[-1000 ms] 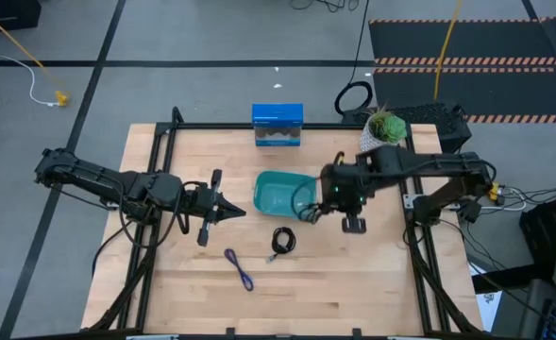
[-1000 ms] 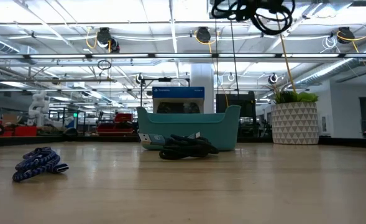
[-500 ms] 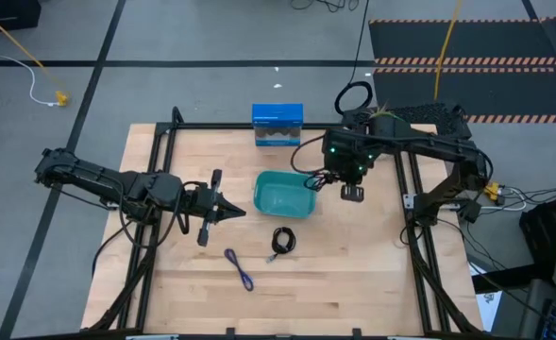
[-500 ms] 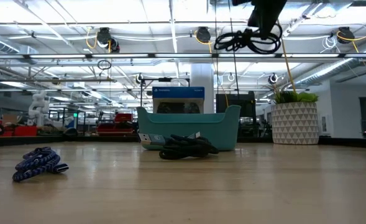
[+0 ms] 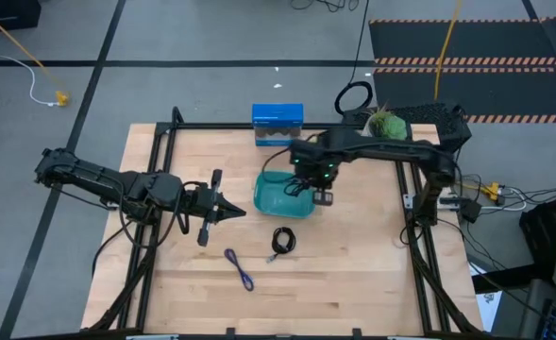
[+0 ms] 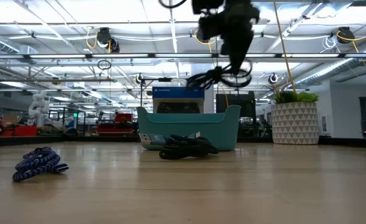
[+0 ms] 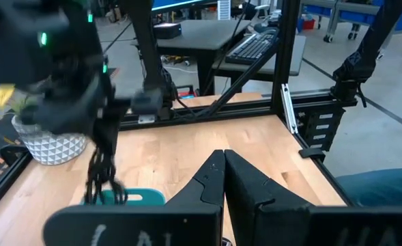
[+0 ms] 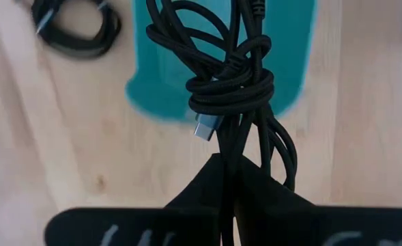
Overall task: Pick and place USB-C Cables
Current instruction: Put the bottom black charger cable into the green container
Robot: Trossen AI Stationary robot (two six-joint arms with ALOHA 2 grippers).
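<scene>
My right gripper (image 6: 237,61) hangs above the teal bin (image 6: 189,127), shut on an elongated black USB-C cable bundle (image 6: 217,78) tied with a knot (image 8: 231,89). From above, this bundle (image 5: 295,187) shows over the bin (image 5: 273,200). A round-coiled black cable (image 5: 283,242) lies on the table in front of the bin. The blue-purple cable (image 5: 239,267) lies on the wood nearer the front edge. My left gripper (image 5: 237,210) is shut and waits left of the bin, touching nothing. My right gripper pinches the black bundle's strands (image 8: 247,147) just beside the knot, between its two fingers (image 8: 207,179), coming from above and pointing down. The bundle is lifted clear and hangs below the fingers over the bin, with a silver plug (image 8: 203,128) sticking out by the knot.
A blue box (image 5: 278,124) stands at the far edge behind the bin. A potted plant (image 5: 383,128) in a white pot sits at the far right corner, beside a large black cable ring (image 5: 354,97). Bare wood lies along the near side of the table.
My right gripper, still shut on the black bundle, has swung from right of the bin toward the table's left until it is over the bin, and has come down. The bundle has dropped with it, from the top of the low view to just above the bin's rim.
</scene>
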